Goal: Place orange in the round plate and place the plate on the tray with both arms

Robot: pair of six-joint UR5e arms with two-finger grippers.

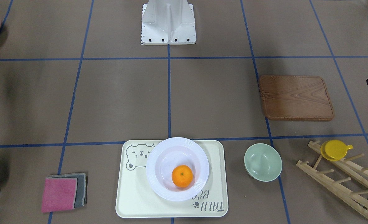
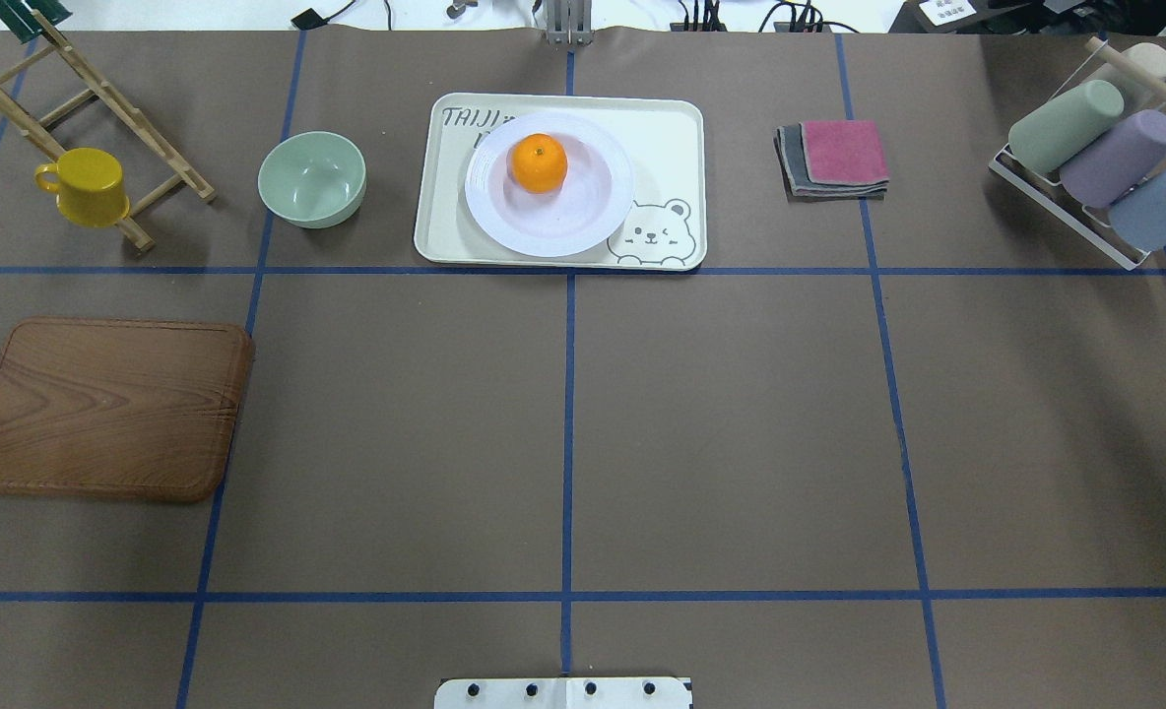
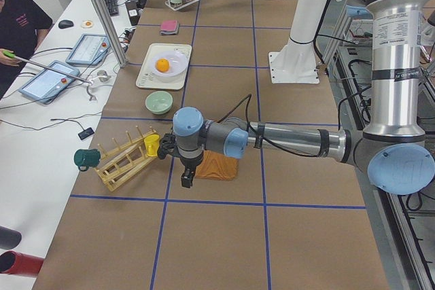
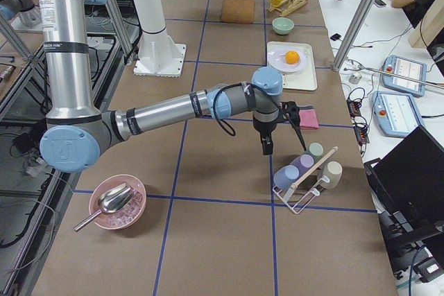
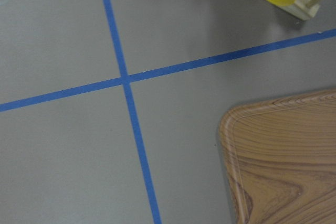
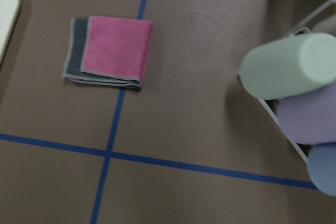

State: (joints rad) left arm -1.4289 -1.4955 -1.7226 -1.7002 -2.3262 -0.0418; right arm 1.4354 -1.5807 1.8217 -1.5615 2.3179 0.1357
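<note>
The orange [image 1: 182, 175] lies inside the white round plate [image 1: 168, 155], toward its far side from the robot. The plate stands on the cream bear tray [image 1: 134, 199], at the table's far edge in the overhead view: orange [image 2: 538, 162], plate [image 2: 583, 212], tray [image 2: 662, 128]. Both arms are far from it. In the exterior left view my left gripper [image 3: 187, 180] hangs over the wooden board's corner. In the exterior right view my right gripper [image 4: 266, 147] hangs near the cup rack. Whether either is open or shut I cannot tell. Neither wrist view shows fingers.
A brown wooden board [image 2: 110, 409] lies on the left. A pale-green bowl [image 2: 311, 179] and a yellow cup [image 2: 86, 185] on a wooden rack stand beyond it. Folded cloths [image 2: 834, 158] and a rack of cups [image 2: 1100, 158] are on the right. A person [image 3: 20, 25] sits at the side table.
</note>
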